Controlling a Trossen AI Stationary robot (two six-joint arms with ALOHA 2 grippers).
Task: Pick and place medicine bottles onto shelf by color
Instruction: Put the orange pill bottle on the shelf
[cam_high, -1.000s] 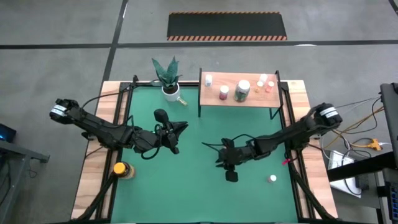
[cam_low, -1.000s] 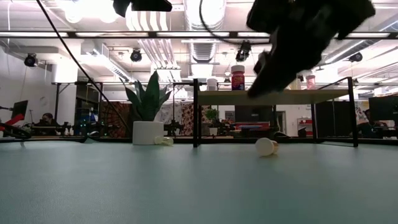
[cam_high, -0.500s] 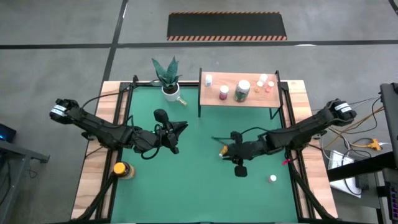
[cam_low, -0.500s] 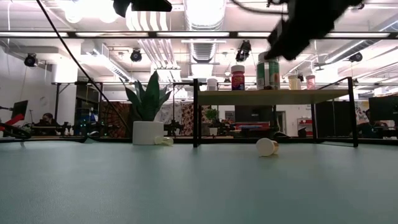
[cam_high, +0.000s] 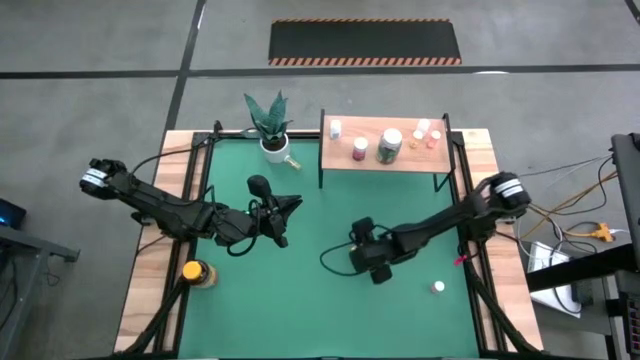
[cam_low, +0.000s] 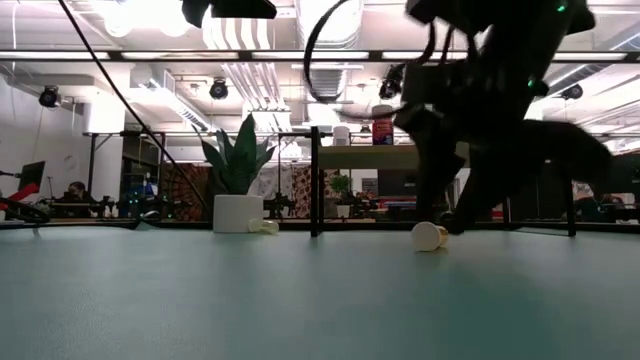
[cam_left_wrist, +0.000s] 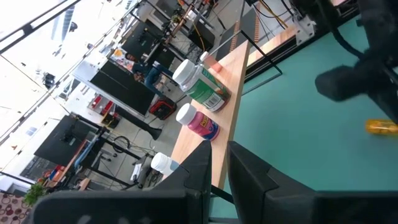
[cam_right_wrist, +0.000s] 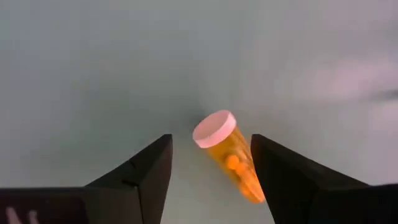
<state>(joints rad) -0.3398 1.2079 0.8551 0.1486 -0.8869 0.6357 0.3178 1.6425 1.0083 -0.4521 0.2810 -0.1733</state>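
An orange medicine bottle (cam_right_wrist: 233, 158) with a white cap lies on its side on the green mat; its cap faces the low view (cam_low: 430, 236). My right gripper (cam_right_wrist: 211, 140) stands open over it, pointing steeply down, one finger on each side, and I see no contact. In the high view that gripper (cam_high: 356, 247) covers the bottle. My left gripper (cam_high: 290, 205) hovers shut and empty left of centre. The wooden shelf (cam_high: 385, 165) at the far edge carries a white bottle (cam_high: 335, 128), a pink one (cam_high: 360, 149), a larger green one (cam_high: 389, 146) and several small ones (cam_high: 425, 133).
A white bottle (cam_high: 438, 287) lies on the mat near the right edge. An amber bottle with a yellow cap (cam_high: 193, 271) stands on the mat at its left edge. A potted plant (cam_high: 272, 140) stands at the far edge, with a small bottle (cam_high: 291, 160) beside it.
My right gripper rose and drew back toward the table's right edge, then came down and leftward over the orange bottle, tipping to point steeply down. The bottle has stayed where it lay.
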